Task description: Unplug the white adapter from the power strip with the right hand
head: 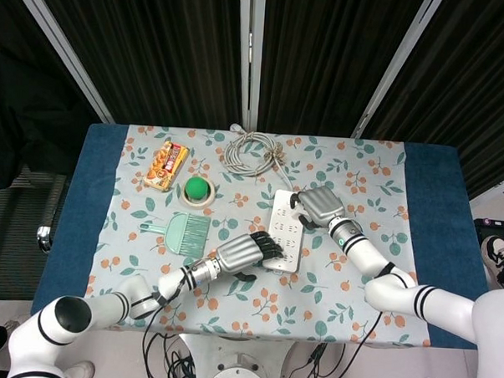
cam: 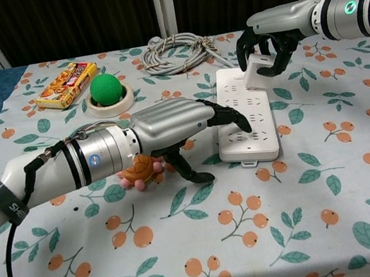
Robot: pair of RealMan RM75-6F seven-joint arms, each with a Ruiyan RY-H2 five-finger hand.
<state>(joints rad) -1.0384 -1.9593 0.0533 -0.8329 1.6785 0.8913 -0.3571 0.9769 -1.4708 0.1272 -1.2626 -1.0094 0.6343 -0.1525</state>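
1. The white adapter (cam: 256, 71), a small blocky cube, sat tilted in the right hand (cam: 267, 45), whose fingers curled around it, at the far end of the power strip (cam: 242, 117).
2. The left hand (cam: 169, 128) pressed dark fingertips on the strip's near part, holding nothing.
3. A toy turtle (cam: 142, 171), green ball (cam: 106, 88), coiled cable (cam: 175, 52) and snack box (cam: 66, 84) lay around; its print was unreadable.

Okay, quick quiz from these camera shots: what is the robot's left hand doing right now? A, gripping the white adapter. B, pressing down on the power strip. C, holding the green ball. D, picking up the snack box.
B: the left hand lies with its fingertips on the near part of the power strip, while the right hand grips the white adapter at the far end.
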